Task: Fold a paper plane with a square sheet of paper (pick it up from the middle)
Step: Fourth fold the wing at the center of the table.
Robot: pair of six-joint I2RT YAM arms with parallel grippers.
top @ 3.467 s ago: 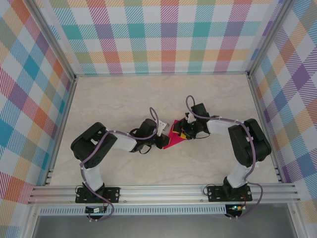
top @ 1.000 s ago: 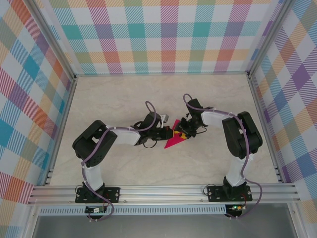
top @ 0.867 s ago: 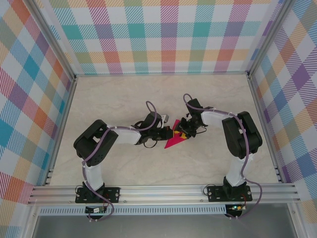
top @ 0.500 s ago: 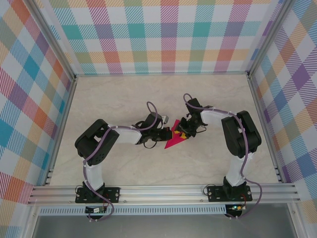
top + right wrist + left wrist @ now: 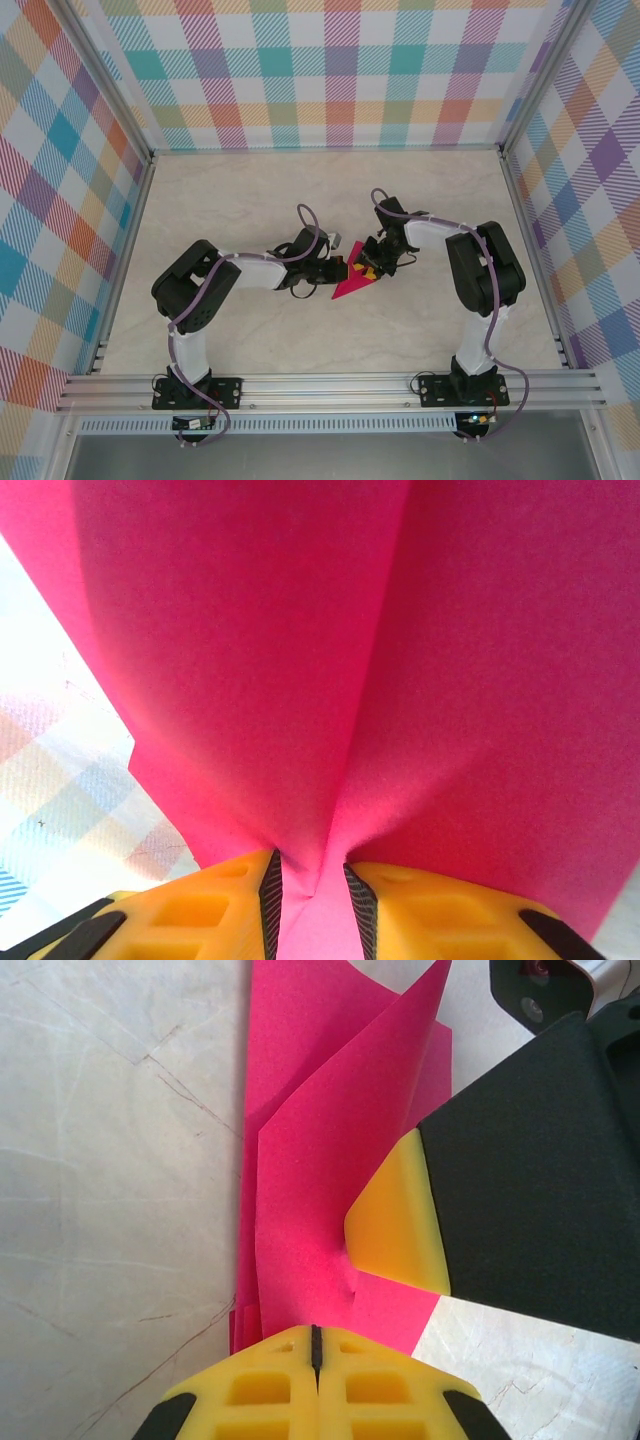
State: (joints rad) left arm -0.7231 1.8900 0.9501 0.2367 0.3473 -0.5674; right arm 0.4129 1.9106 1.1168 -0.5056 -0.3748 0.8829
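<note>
Top external: paper plane [image 5: 350, 286], a part-folded magenta wedge, lies on the table [image 5: 230, 200] between your two arms. Right gripper [image 5: 312, 892]: jaws closing on a raised fold of it. Left gripper [image 5: 313, 1345]: fully closed, tips at its near edge, seemingly pinning. Step, by my judgement: creasing a wing. Next you need the fold laid flat with the layers aligned.
</note>
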